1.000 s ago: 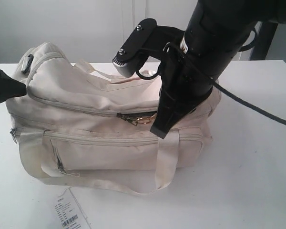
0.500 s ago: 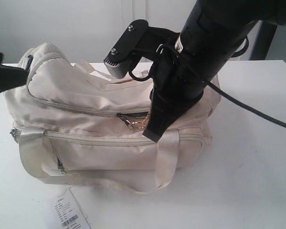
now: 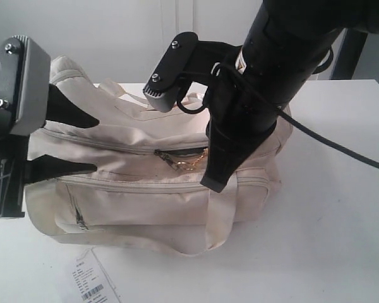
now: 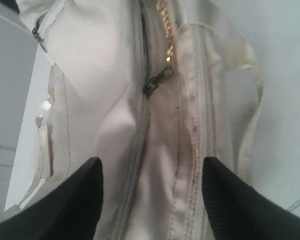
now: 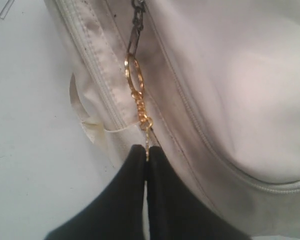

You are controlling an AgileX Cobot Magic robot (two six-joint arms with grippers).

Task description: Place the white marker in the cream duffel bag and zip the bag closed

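My right gripper (image 5: 147, 159) pinches the gold charm (image 5: 136, 92)
Jaws fully closed on it; my left gripper (image 4: 152, 167) spreads wide over the cream duffel bag (image 4: 105, 100).

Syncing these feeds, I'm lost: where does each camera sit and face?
Exterior view: off the arms, facing down at the soft cream fabric duffel bag; both arms show.
Left wrist view: on the left arm, looking along the bag's grey zipper; open left pincer shows.
Right wrist view: on the right arm, facing the bag's side; shut right pincer pinches the small gold chain charm.
Shared: both wrist views show that charm.
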